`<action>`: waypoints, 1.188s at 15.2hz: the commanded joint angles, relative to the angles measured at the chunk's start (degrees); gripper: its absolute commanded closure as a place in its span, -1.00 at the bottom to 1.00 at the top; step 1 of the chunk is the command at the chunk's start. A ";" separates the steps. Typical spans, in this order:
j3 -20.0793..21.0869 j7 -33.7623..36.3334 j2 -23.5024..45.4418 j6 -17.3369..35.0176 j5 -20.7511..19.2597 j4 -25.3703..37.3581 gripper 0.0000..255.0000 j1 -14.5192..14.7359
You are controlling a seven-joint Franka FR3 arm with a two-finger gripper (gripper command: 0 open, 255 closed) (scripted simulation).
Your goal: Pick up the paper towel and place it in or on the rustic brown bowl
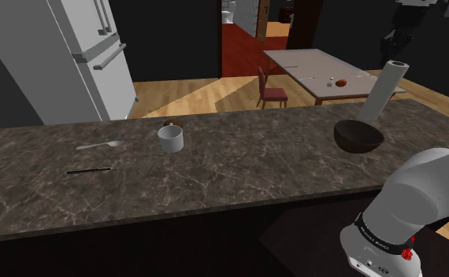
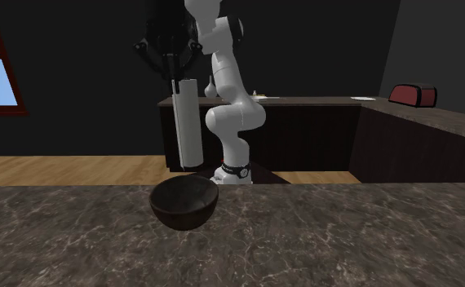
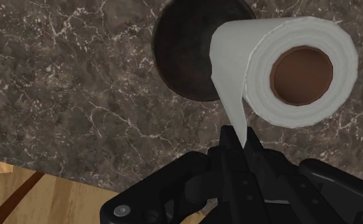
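1. The black gripper [image 3: 237, 137] is pinched tight on the wall of the white paper towel roll [image 3: 288, 70] at its upper end, and the roll hangs below it.
2. In the shoulder view the roll leans, with its lower end at the far rim of the dark brown bowl [image 1: 358, 135]. Whether the two touch cannot be told.
3. The bowl stands upright on the dark marbled counter [image 1: 239, 181].
4. Well apart, towards the shoulder view's left, are a white mug [image 1: 170, 139], a spoon [image 1: 98, 145] and a thin dark utensil [image 1: 87, 169].
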 commanded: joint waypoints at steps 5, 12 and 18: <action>-0.41 0.57 -1.39 4.35 -0.79 -5.65 1.00 -0.50; -1.23 1.02 -2.56 9.39 -1.77 -11.77 1.00 -1.08; -1.84 1.21 -2.94 12.31 -2.33 -15.03 1.00 -1.37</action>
